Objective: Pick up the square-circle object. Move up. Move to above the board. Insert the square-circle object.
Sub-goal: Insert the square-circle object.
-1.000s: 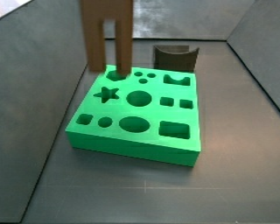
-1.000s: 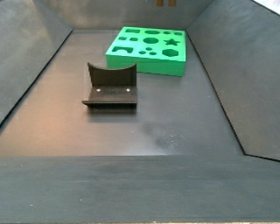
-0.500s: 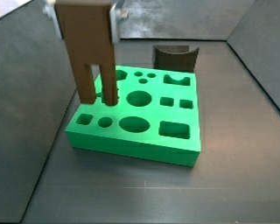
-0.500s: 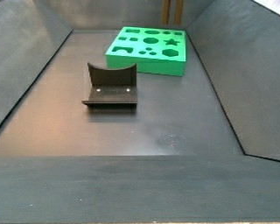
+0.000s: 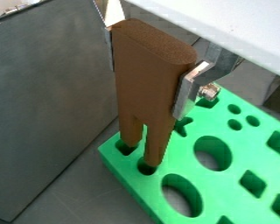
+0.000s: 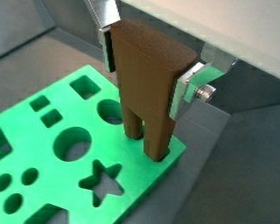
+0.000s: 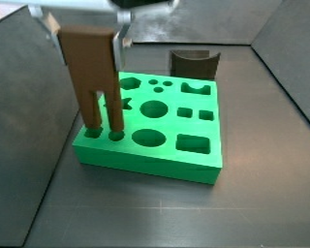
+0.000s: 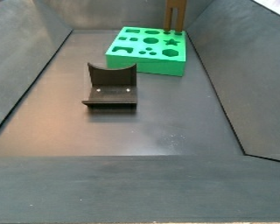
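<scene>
My gripper [image 7: 88,34] is shut on the flat top slab of the square-circle object [image 7: 90,73], a tall brown block with two long prongs hanging straight down. In both wrist views the silver fingers [image 5: 192,87] [image 6: 189,83] clamp its two narrow sides. The block stands upright over a corner of the green board [image 7: 158,167]. Its prong tips [image 5: 139,155] hover just above two small holes by the board's edge and are not yet inside them. A side view shows only the block's lower part [image 8: 175,13] above the board's far side [image 8: 166,63].
The dark fixture [image 7: 193,63] stands on the floor just behind the board in a side view, and well apart from it toward the camera in a side view [image 8: 111,87]. Sloping grey walls [image 7: 28,116] close in the floor on all sides.
The gripper has lowered the block over the board's near left corner, so the prong tips are now just above the board.
</scene>
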Robot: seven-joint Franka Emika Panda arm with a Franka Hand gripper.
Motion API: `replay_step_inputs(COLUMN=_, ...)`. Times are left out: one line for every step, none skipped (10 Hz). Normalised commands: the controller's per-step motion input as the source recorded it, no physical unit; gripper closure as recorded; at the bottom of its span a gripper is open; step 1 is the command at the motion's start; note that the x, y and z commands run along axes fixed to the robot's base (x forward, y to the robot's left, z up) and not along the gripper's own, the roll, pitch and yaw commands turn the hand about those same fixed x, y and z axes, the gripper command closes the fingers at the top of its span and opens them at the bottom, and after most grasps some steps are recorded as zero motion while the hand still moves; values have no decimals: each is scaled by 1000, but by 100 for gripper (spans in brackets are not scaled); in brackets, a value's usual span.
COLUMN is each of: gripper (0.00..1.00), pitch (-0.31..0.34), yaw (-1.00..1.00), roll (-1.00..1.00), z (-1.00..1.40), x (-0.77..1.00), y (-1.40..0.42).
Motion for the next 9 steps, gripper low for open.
replay_step_inputs(gripper=100, pitch=269, yaw=-17, roll=147, z=-243, x=43, y=-129)
replay_step_inputs(gripper=100, pitch=41, yaw=0, roll=47, z=-137, x=17, y=-69)
replay_step_inputs(gripper=100, pitch=0, yaw=-11, roll=0, z=-80, x=0, y=0)
replay_step_inputs(gripper=100, pitch=0, yaw=-63, roll=0, z=-80, x=9, y=0)
replay_step_inputs(gripper=100, pitch=0, yaw=-211, roll=0, z=-91, x=29, y=6)
replay_step_inputs(gripper=100, pitch=-31, yaw=-414, roll=0, z=-129, x=0, y=29)
replay_step_inputs(gripper=100, pitch=-123, yaw=-371, roll=0, z=-111, x=23, y=37)
replay_step_inputs(gripper=100, pitch=-174, yaw=-234, roll=0, z=-143, x=97, y=0)
replay_step_inputs(gripper=100, pitch=-191, yaw=-54, roll=29, z=-149, x=69, y=-66)
